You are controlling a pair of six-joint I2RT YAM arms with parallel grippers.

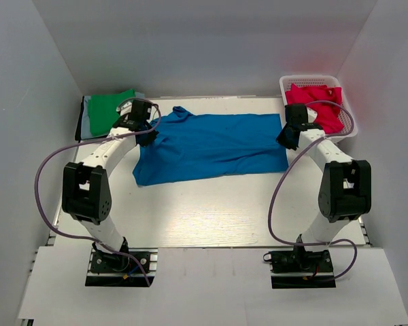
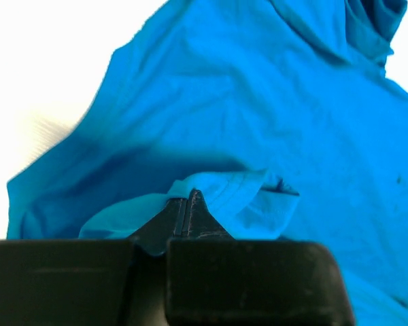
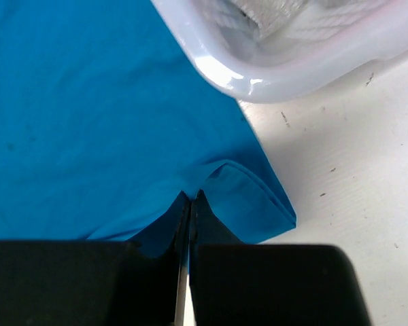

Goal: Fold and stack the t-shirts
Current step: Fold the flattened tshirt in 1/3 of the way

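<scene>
**Friend:** What is closest to you?

**Me:** Bare table [image 1: 190, 210], on the near side of the blue t-shirt [image 1: 211, 146]. The shirt lies flat, and its long way goes left to right.

**Friend:** Where are your fingers?

**Me:** One pair is at each end of the shirt. My left gripper [image 2: 189, 197] is squeezed tight on a fold of cloth at the shirt's left end. My right gripper [image 3: 190, 198] is squeezed tight on the cloth at the shirt's right end. So each arm is closest to its own end, and the whole shirt stretches between them.

**Friend:** What is behind it?

**Me:** Past the shirt's far left corner, a green t-shirt [image 1: 112, 109] sits on a grey t-shirt [image 1: 87, 119]. Past its far right corner is the white basket [image 1: 285, 85] with crimson-pink t-shirts [image 1: 319, 102] inside.

**Friend:** What comes next?

**Me:** I think letting go of the cloth comes next, and a fold later. Both ends would have to lift together and go across the short way. If one end goes first, the cloth may twist.
</scene>
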